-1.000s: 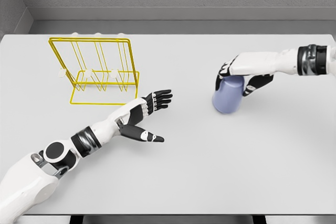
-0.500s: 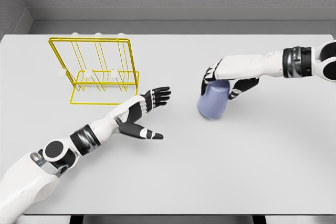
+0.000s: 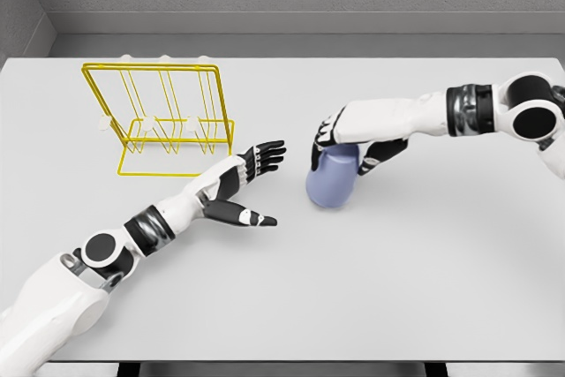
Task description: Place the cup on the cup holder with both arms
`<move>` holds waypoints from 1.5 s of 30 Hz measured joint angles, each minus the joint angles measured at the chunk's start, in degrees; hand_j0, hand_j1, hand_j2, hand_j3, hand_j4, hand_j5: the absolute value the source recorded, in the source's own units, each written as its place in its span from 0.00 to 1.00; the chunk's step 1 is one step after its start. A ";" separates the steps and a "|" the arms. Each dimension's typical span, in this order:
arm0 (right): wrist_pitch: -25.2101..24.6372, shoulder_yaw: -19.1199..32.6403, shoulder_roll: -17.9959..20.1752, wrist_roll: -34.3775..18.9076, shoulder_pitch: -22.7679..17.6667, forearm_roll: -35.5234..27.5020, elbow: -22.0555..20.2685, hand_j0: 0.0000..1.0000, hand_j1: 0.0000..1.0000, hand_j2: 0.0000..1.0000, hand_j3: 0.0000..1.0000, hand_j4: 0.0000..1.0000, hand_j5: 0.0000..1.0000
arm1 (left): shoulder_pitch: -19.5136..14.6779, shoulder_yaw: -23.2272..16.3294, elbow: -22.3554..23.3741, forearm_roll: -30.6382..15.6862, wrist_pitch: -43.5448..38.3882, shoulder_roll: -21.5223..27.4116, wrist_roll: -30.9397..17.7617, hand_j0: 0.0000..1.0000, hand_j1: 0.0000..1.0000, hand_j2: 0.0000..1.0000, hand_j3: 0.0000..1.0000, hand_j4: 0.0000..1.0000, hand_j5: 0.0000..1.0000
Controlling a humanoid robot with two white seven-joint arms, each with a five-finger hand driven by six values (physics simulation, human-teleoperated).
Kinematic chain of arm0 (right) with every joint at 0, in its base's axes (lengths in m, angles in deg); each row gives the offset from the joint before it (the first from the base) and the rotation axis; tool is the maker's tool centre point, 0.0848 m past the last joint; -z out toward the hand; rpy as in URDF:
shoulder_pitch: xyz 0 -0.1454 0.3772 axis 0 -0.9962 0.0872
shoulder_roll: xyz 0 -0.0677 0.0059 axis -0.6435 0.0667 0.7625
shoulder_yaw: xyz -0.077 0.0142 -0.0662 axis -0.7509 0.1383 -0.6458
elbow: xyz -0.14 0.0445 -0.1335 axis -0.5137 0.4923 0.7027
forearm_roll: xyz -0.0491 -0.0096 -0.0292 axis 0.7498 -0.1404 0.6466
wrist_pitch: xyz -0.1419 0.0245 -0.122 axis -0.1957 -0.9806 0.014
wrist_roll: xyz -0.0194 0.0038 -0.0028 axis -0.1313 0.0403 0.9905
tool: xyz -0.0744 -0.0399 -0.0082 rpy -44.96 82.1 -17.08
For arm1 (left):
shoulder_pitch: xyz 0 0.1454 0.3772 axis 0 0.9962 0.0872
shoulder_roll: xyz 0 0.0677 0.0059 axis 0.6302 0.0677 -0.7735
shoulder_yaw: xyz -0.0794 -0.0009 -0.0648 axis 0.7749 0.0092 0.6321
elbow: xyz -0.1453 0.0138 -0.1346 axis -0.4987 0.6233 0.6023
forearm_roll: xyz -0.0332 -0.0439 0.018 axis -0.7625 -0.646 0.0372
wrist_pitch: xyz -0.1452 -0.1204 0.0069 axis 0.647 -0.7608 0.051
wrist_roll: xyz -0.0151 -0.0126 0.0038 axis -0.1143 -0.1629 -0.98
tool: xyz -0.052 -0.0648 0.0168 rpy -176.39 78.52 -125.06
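Observation:
A pale blue cup [image 3: 332, 177] is near the middle of the white table [image 3: 371, 289], tilted slightly, with my right hand [image 3: 349, 140] shut around its upper part from above. My left hand [image 3: 252, 178] is open just left of the cup, fingers spread and thumb pointing right, a short gap away from it. The yellow wire cup holder [image 3: 163, 117] stands upright at the back left, behind my left hand.
The table's far edge meets a grey wall. Small white pegs show on the holder's wires.
My right hand has carried the cup leftward toward the table's middle. My left hand has shifted slightly, staying open, and the gap between it and the cup has narrowed.

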 measured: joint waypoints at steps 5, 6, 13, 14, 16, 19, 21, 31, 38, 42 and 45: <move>0.00 -0.09 -1.02 0.00 -0.79 0.06 0.26 0.63 0.63 0.63 0.63 0.63 0.63 | 0.26 0.35 0.12 0.28 -0.12 -0.56 0.01 1.00 1.00 1.00 1.00 1.00 1.00; 0.00 -0.09 -1.10 0.00 -0.88 0.07 0.29 0.71 0.71 0.71 0.71 0.71 0.71 | 0.35 0.56 0.14 0.32 -0.16 -0.63 0.02 1.00 1.00 1.00 1.00 1.00 1.00; -0.01 -0.10 -0.99 0.01 -1.14 0.08 0.42 1.00 1.00 1.00 1.00 1.00 1.00 | 0.35 1.16 0.81 0.65 -1.15 -0.84 0.11 1.00 1.00 1.00 1.00 1.00 1.00; -0.01 -0.10 -0.89 0.01 -1.14 0.07 0.44 1.00 1.00 1.00 1.00 1.00 1.00 | 0.35 1.18 0.87 0.68 -1.27 -0.86 0.11 1.00 1.00 1.00 1.00 1.00 1.00; -0.02 -0.07 -0.51 0.01 -1.32 0.06 0.45 1.00 1.00 1.00 1.00 1.00 1.00 | 0.35 1.20 1.10 0.84 -1.43 -1.03 0.11 1.00 1.00 1.00 1.00 1.00 1.00; -0.02 0.10 0.87 0.01 -1.32 0.07 0.47 1.00 1.00 1.00 1.00 1.00 1.00 | 0.35 1.24 1.66 2.11 -1.53 -1.70 0.12 1.00 1.00 1.00 1.00 1.00 1.00; -0.01 0.33 1.70 0.00 -1.32 0.08 0.47 1.00 1.00 1.00 1.00 1.00 1.00 | 0.35 1.27 1.81 2.50 -1.56 -1.89 0.12 1.00 1.00 1.00 1.00 1.00 1.00; -0.01 6.14 5.31 0.00 -2.64 -0.34 0.81 1.00 1.00 1.00 1.00 1.00 1.00 | -0.09 1.38 1.84 6.27 -1.19 -3.27 0.07 1.00 1.00 1.00 1.00 1.00 1.00; -0.01 11.72 6.21 0.00 -5.36 -0.19 3.84 1.00 1.00 1.00 1.00 1.00 1.00 | 0.00 1.98 1.73 6.81 0.54 -4.46 -0.03 1.00 1.00 1.00 1.00 1.00 1.00; 0.01 14.49 6.80 0.00 -7.56 -0.13 6.61 1.00 1.00 1.00 1.00 1.00 1.00 | 0.00 2.01 1.93 6.95 1.63 -5.46 -0.03 1.00 1.00 1.00 1.00 1.00 1.00; -0.01 15.06 7.34 0.00 -7.74 -0.16 7.12 1.00 1.00 1.00 1.00 1.00 1.00 | 0.00 2.01 2.52 7.21 1.93 -6.43 -0.04 1.00 1.00 1.00 1.00 1.00 1.00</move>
